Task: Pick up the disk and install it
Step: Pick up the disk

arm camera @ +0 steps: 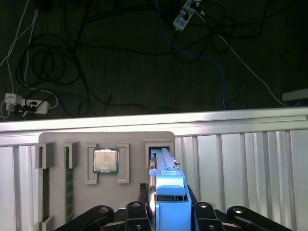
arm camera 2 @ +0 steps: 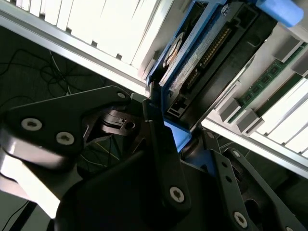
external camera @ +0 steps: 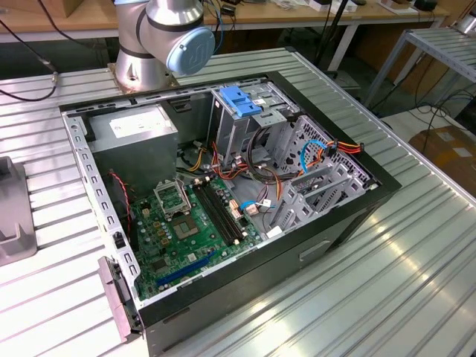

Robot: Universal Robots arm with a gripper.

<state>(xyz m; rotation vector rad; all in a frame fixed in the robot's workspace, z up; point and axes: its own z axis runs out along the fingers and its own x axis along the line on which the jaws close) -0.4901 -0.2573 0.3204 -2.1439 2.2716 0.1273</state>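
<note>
The disk (arm camera: 162,168) stands on edge in a slot of a grey parts holder (arm camera: 134,139); I see its blue side rail (arm camera: 171,195) end-on. In the second wrist view the disk (arm camera 2: 211,53) shows its dark underside, connector pins and blue rails. My gripper (arm camera: 168,211) straddles the near end of the disk, one black finger (arm camera 2: 159,139) on each side against the blue rail (arm camera 2: 177,134). It is shut on the disk. The disk's far end sits in the holder's slot.
The holder also carries a processor chip (arm camera: 106,160) and memory sticks (arm camera: 69,187). An open computer case (external camera: 223,193) lies on the ribbed metal table (external camera: 416,253), with a blue-tabbed drive cage (external camera: 239,100), cables and the motherboard (external camera: 186,223). The arm's base (external camera: 149,59) stands behind the case.
</note>
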